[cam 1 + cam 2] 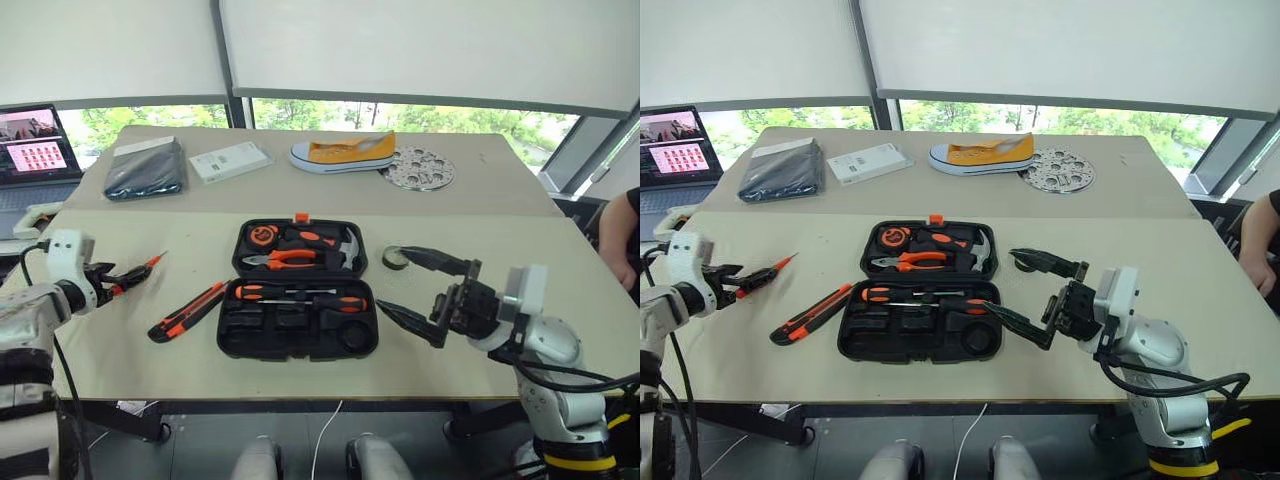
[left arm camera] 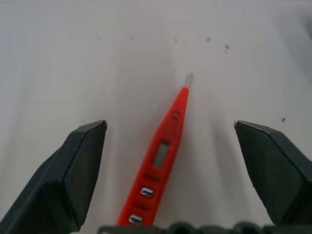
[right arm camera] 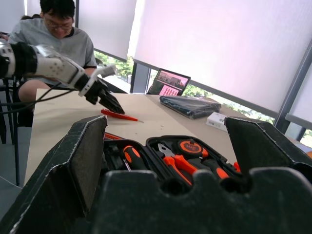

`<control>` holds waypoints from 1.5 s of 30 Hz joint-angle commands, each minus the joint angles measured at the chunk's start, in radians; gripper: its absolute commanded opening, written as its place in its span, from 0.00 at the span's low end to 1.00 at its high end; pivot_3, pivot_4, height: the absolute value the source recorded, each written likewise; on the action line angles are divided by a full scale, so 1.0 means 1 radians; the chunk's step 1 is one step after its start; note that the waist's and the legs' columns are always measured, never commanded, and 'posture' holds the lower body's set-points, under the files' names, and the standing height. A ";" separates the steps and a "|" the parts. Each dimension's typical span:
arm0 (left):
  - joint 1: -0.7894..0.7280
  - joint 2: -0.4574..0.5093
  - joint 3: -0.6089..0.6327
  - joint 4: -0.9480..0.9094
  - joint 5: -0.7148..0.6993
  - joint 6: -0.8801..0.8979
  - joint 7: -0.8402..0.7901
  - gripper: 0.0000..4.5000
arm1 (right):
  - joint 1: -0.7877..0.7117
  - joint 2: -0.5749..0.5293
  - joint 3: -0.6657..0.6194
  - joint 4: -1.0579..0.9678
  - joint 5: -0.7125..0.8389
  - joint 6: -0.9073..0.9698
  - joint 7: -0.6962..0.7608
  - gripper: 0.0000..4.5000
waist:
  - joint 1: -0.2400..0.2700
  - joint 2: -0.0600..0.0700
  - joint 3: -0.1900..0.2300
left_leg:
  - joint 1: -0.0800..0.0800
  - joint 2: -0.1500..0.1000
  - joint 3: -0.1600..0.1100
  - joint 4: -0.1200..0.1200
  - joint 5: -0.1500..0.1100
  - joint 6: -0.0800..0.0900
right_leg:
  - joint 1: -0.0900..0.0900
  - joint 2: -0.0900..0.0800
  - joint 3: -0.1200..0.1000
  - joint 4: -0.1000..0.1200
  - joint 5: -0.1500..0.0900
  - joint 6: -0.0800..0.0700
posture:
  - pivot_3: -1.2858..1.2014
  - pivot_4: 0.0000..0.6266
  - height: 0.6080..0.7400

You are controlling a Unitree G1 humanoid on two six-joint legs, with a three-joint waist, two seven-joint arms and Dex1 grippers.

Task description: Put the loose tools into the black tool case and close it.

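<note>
Left gripper (image 2: 170,161) was spread wide around the slim orange screwdriver (image 2: 161,161), nothing pinched. Right gripper (image 1: 415,292) was spread too, empty beside the black tool case (image 1: 297,290). Risk: the thin, round tool lay flat on the table (image 1: 130,360) and could roll or skid out as the jaws closed.

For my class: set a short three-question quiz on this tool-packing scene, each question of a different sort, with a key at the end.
1. True or false: the black tool case lies shut on the table.
2. Which loose tool lies between the open fingers of the left gripper? A) the slim orange screwdriver B) the utility knife C) the tape roll
3. Fill in: the utility knife lies on the table to the case's ____ side, as the robot sees it.

Key
1. False: it lies open, with the two black-and-orange screwdrivers in its slots.
2. A
3. left
</note>
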State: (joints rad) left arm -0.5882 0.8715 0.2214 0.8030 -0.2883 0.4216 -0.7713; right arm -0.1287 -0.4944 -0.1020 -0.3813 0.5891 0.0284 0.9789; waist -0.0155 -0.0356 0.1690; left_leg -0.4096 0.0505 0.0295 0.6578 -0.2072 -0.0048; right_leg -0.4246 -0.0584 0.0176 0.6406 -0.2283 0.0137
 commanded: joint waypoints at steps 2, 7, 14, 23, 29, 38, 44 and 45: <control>-0.088 0.014 -0.051 0.127 0.074 -0.061 -0.058 1.00 | -0.013 -0.015 -0.002 -0.019 -0.008 -0.011 -0.002 1.00 | 0.004 0.000 0.000 | -0.001 0.000 0.000 0.000 0.000 0.000 | 0.000 0.000 0.000 0.000 0.000 0.000 | 0.52 0.24 1.00; -0.090 0.008 -0.048 0.163 0.079 -0.075 -0.124 0.59 | 0.018 -0.027 -0.005 -0.035 -0.016 -0.016 0.002 1.00 | 0.007 0.000 0.000 | -0.001 -0.001 0.000 0.000 0.000 0.000 | 0.000 -0.001 0.000 0.000 -0.001 0.002 | 0.52 0.24 1.00; -0.044 0.023 0.050 0.063 -0.005 -0.263 -0.270 0.10 | 0.057 -0.079 -0.038 -0.049 0.013 0.020 0.011 1.00 | 0.007 0.000 0.000 | -0.001 -0.001 0.000 0.000 0.000 0.000 | 0.000 -0.001 0.001 0.000 -0.001 0.002 | 0.52 0.24 1.00; 0.171 -0.012 -0.007 -0.653 -0.263 -0.164 -0.634 0.10 | 0.146 -0.272 -0.140 0.018 -0.028 -0.029 0.175 1.00 | 0.020 -0.002 0.001 | -0.004 -0.001 0.000 0.001 0.000 0.000 | 0.000 -0.003 0.001 -0.002 0.002 -0.004 | 0.52 0.24 1.00; 0.207 -0.036 -0.194 -0.873 -0.112 -0.168 -0.540 0.10 | 0.143 -0.307 -0.139 0.059 -0.042 -0.037 0.202 1.00 | 0.019 -0.002 0.002 | -0.001 -0.001 0.000 0.001 0.000 0.000 | 0.001 -0.001 0.002 -0.001 -0.002 0.004 | 0.52 0.24 1.00; 0.122 0.001 -0.384 -0.755 0.137 -0.358 -0.588 0.10 | 0.104 -0.297 -0.102 0.027 -0.030 0.000 0.189 1.00 | 0.016 -0.002 0.002 | 0.001 -0.001 0.001 0.001 0.000 0.000 | 0.001 0.001 0.006 0.000 -0.002 0.003 | 0.52 0.24 1.00; 0.078 -0.011 -0.432 -0.696 0.205 -0.364 -0.579 0.10 | 0.087 -0.278 -0.089 0.013 -0.020 0.024 0.176 1.00 | 0.022 -0.002 0.002 | -0.001 -0.002 0.001 0.001 0.000 0.000 | 0.001 0.001 0.006 0.000 -0.002 0.004 | 0.52 0.24 1.00; 0.061 -0.027 -0.433 -0.680 0.215 -0.342 -0.555 0.10 | 0.082 -0.274 -0.087 0.009 -0.015 0.033 0.170 1.00 | 0.024 -0.002 0.002 | 0.000 -0.002 0.001 0.001 0.000 0.000 | 0.001 0.001 0.006 0.000 -0.002 0.004 | 0.52 0.24 1.00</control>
State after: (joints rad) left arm -0.4984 0.8579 -0.2007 0.1018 -0.1118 0.0618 -1.3556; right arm -0.0298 -0.7720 -0.1772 -0.3366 0.5363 0.0437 1.1672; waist 0.0086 -0.0375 0.1708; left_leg -0.4098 0.0486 0.0303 0.6594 -0.2073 -0.0049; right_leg -0.4238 -0.0576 0.0233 0.6406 -0.2301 0.0180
